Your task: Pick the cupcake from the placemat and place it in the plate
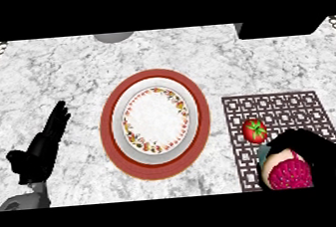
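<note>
Pink-frosted cupcake (288, 172) sits on the dark lattice placemat (274, 108), right hand (323, 155) curled round it. Just beside it lies a red tomato (255, 130), which a careless lift toward the white floral plate (155, 119) could knock. Left hand (44, 145) is held open above the marble surface (64, 73).

Note the bench (64, 68): white marble with grey veining. The plate (155, 119) is white with a red-and-orange floral ring and a broad rust-red border; the placemat (274, 109) shows a dark brown lattice pattern. The tomato (255, 130) is red with a green top, the cupcake (288, 172) is magenta with dots, and each robot hand (44, 145) is black.
</note>
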Controlling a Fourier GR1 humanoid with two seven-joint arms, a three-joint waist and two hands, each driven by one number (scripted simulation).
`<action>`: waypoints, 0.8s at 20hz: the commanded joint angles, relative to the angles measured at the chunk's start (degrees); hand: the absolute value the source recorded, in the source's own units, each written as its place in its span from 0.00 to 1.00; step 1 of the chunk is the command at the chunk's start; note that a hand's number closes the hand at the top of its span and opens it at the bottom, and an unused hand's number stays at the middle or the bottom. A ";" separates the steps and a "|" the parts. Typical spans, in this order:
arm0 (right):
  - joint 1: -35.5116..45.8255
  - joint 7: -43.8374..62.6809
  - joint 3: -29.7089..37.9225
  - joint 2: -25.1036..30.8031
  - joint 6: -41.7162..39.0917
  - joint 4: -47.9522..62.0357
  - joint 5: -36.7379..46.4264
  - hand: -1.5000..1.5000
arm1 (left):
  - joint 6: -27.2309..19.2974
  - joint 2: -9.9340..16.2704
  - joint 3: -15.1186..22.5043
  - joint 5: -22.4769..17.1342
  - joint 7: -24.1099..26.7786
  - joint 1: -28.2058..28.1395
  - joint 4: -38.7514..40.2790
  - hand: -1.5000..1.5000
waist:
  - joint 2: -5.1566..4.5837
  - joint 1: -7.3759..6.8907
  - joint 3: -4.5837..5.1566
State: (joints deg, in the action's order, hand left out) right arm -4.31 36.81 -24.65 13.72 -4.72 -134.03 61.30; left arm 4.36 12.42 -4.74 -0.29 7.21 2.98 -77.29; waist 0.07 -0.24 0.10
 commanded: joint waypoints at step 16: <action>39.46 16.67 -11.78 -13.69 11.63 40.56 -2.81 1.00 | 0.44 -1.57 -0.39 0.84 0.19 1.34 1.63 0.50 | -0.13 -0.54 -0.09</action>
State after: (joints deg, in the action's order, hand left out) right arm 29.28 51.20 -34.74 0.53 1.32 -101.75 61.17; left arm 4.39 11.15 -4.99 0.80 7.55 4.51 -75.45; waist -0.10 -0.90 0.03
